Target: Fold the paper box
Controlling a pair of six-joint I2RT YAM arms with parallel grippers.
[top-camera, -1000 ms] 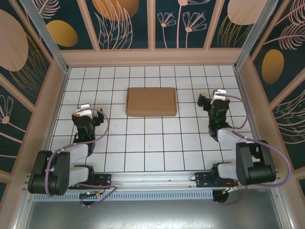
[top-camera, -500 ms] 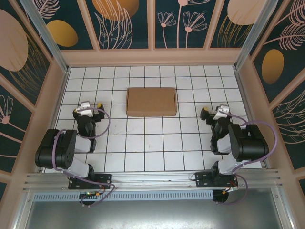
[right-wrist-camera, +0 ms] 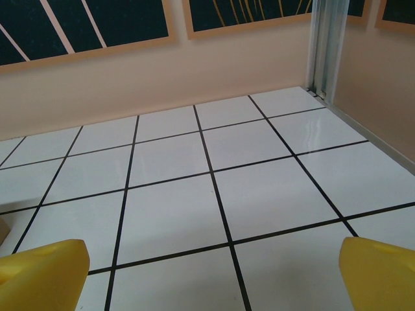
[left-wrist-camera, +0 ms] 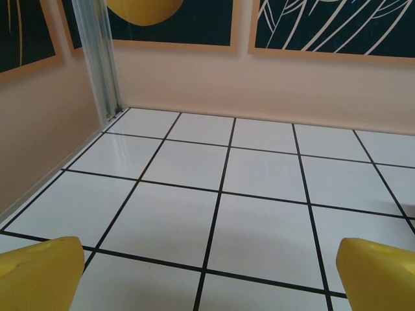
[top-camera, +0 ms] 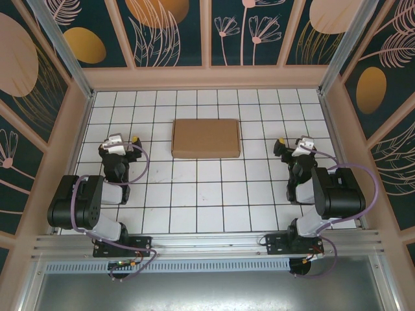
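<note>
The paper box (top-camera: pixel 206 138) lies flat and closed on the white tiled floor, a plain brown rectangle a little back from the middle. My left gripper (top-camera: pixel 118 140) hovers low to its left, about a tile and a half away. My right gripper (top-camera: pixel 298 143) sits to its right at a similar distance. Both point at the back wall, not at the box. In the left wrist view the yellow fingertips (left-wrist-camera: pixel 39 277) stand far apart with bare tile between them, and the gripper (left-wrist-camera: pixel 211 288) is open. The right gripper (right-wrist-camera: pixel 211 288) shows the same wide gap between its fingertips (right-wrist-camera: pixel 379 275).
Pale walls with dark floral panels enclose the floor (top-camera: pixel 194 194) on three sides. A metal corner post (left-wrist-camera: pixel 97 61) stands ahead of the left gripper and another post (right-wrist-camera: pixel 326 45) ahead of the right. Both arms are folded close to their bases along the near rail (top-camera: pixel 207 245).
Both arms have shifted a little, staying folded close to their bases. The right gripper has drawn nearer from its farther spot. The box has not moved.
</note>
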